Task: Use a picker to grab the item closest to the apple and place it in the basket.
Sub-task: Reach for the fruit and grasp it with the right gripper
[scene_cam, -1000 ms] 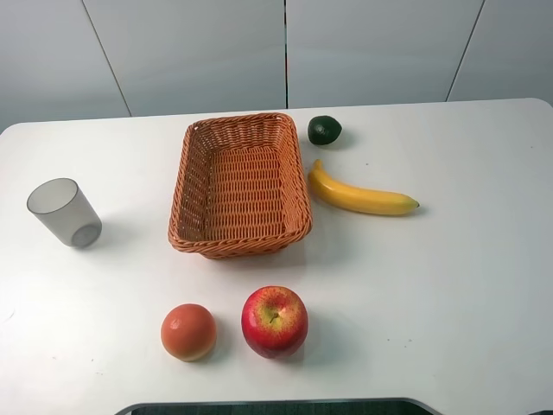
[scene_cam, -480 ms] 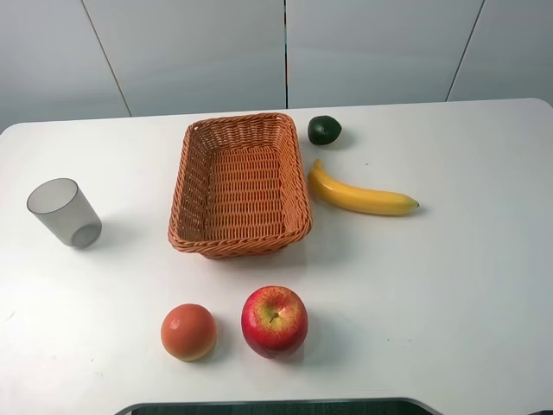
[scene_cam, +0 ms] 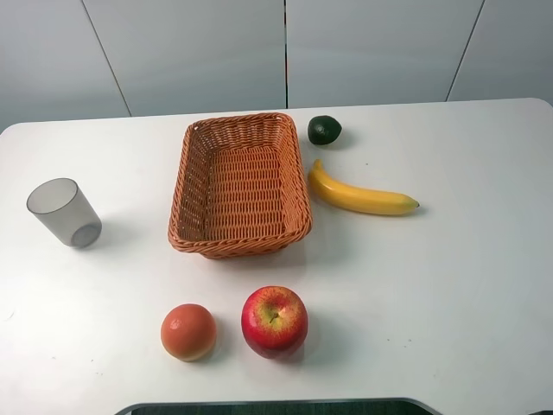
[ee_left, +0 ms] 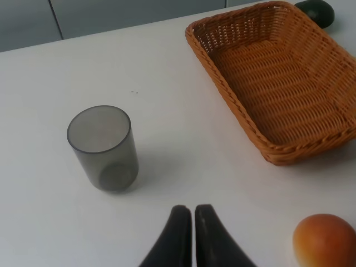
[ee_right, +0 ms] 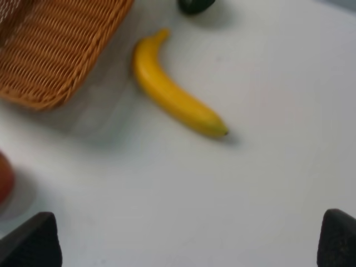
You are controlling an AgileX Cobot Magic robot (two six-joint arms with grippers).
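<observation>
A red apple (scene_cam: 274, 321) sits near the table's front edge, and an orange fruit (scene_cam: 188, 331) rests just to its left, a small gap apart. Behind them stands an empty wicker basket (scene_cam: 240, 121). Neither gripper shows in the high view. In the left wrist view my left gripper (ee_left: 193, 210) is shut and holds nothing, hovering over bare table with the orange fruit (ee_left: 325, 240) off to one side and the basket (ee_left: 211, 72) beyond. My right gripper (ee_right: 185, 239) is open, its fingers wide apart, with the apple's edge (ee_right: 4, 178) just visible.
A yellow banana (scene_cam: 359, 196) lies right of the basket, with a dark green avocado (scene_cam: 324, 130) behind it. A translucent grey cup (scene_cam: 63, 213) stands at the left of the table. The right wrist view shows the banana (ee_right: 175, 97) and the basket's corner (ee_right: 50, 100).
</observation>
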